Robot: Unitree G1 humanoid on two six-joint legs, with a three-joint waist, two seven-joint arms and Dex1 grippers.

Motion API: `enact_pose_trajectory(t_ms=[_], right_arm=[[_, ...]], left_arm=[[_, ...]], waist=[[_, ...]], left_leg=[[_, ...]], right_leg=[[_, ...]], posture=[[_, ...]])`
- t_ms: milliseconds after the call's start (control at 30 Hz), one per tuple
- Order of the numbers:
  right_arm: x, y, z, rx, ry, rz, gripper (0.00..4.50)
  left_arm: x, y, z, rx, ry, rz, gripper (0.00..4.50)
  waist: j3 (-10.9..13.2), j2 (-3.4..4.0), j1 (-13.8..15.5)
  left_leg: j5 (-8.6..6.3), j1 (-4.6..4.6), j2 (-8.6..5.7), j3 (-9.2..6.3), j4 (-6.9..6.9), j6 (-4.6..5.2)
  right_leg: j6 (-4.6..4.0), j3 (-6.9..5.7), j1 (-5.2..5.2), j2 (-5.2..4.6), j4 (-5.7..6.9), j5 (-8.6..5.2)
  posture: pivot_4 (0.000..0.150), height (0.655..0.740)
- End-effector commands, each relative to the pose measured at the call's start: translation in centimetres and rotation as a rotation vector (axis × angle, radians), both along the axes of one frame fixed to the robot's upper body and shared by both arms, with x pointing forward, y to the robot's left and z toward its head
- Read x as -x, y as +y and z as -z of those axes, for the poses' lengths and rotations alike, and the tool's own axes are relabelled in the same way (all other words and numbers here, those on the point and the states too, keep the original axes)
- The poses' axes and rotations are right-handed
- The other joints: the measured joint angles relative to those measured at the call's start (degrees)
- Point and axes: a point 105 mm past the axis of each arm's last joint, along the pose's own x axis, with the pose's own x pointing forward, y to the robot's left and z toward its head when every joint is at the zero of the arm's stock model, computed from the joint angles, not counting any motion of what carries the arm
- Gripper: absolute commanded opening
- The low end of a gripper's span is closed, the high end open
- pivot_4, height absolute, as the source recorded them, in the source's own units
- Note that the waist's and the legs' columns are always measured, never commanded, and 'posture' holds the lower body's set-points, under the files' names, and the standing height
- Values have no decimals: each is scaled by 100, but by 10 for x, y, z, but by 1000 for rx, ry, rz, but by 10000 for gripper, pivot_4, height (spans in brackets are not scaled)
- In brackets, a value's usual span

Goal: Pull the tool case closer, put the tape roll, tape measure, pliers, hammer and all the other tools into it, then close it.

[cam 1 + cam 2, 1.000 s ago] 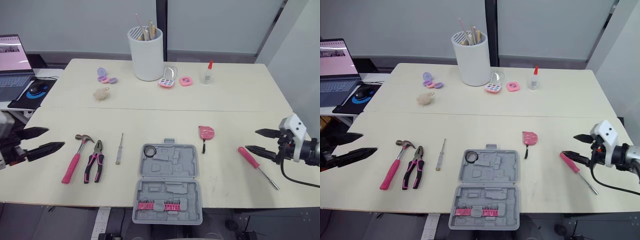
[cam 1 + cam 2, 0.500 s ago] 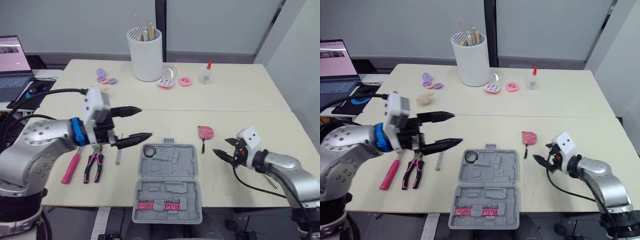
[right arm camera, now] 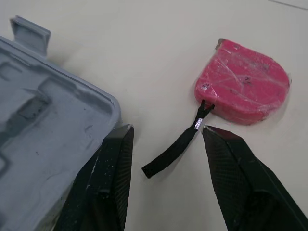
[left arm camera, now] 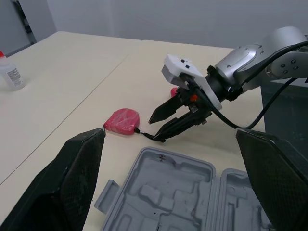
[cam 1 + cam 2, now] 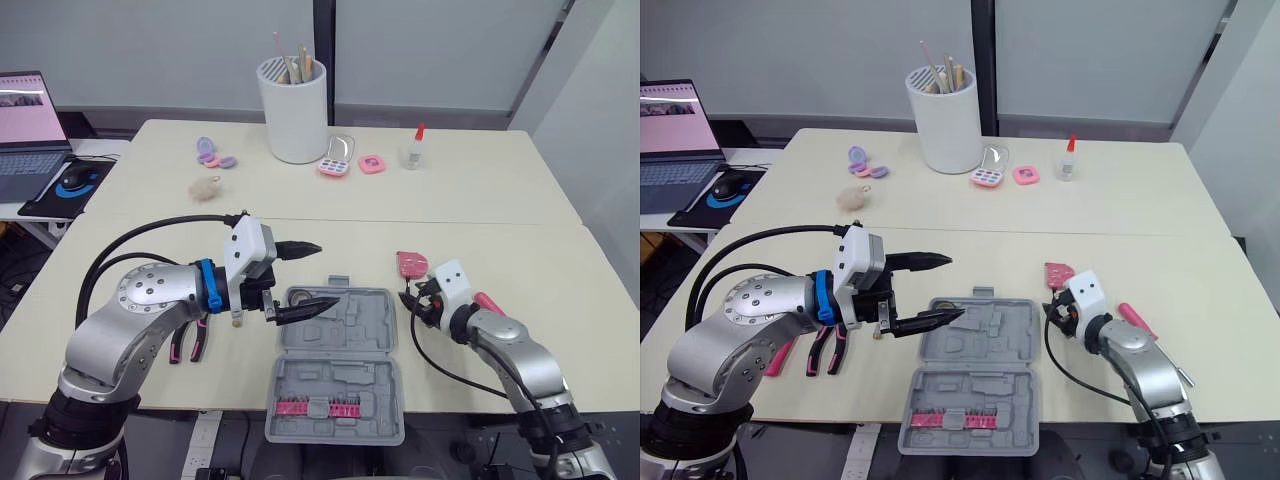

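The grey tool case (image 5: 340, 335) lies open near the table's front edge, a pink bit strip (image 5: 318, 410) in its near half. My left gripper (image 5: 328, 273) hovers open over the case's far left corner. The pink tape measure (image 3: 243, 89) lies just right of the case's far edge. Beside it, my right gripper (image 3: 167, 129) is closing, its fingers either side of the black strap (image 3: 175, 147). Pink-handled pliers (image 5: 825, 350) and the hammer handle (image 5: 775, 357) lie left of the case, partly behind my left arm. A pink screwdriver (image 5: 1135, 317) rests to the right.
At the back stand a white holder of sticks (image 5: 293, 110), a glue bottle (image 5: 415, 148), pink compacts (image 5: 338, 164), purple pieces (image 5: 210, 153) and a fluffy ball (image 5: 205, 187). A laptop (image 5: 25, 110) and mouse sit on a side desk at far left.
My left gripper has swung right, from left of the case to above its far left corner. My right gripper has moved left to the tape measure's strap.
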Motion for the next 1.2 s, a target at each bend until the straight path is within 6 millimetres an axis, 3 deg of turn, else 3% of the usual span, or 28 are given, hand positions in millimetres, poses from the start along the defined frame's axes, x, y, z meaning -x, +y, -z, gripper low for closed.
enact_pose_trajectory(t_ms=[33, 467, 867, 1200], right_arm=[[-10, 0, -9, 27, -57, 21, 24256], [-22, 6, 8, 63, -30, 76, 24256], [-24, -4, 10, 25, -5, 153, 576], [-20, -4, 6, 32, -18, 118, 222]], left_arm=[[1, -2, -5, -2, -36, 16, 45000], [-5, -2, -5, -3, -46, 5, 45000], [-1, -4, -3, -1, -36, 12, 45000], [1, -9, -3, 10, -24, 37, 45000]], waist=[[0, 0, -1], [0, 0, -3], [0, 0, -3], [0, 0, -3]], left_leg=[[0, 1, 0, 0, 0, 0], [0, 0, 1, 0, -1, 0], [0, 0, 2, -1, -1, 0], [0, 0, 1, 0, -1, 0]], right_leg=[[0, 0, 0, 0, 0, 0], [0, 0, -2, 1, 2, 0], [0, 0, -2, 1, 3, 0], [0, 0, -2, 1, 2, 0]], posture=[[1500, 7400], [1500, 7400], [1500, 7400], [1500, 7400]])
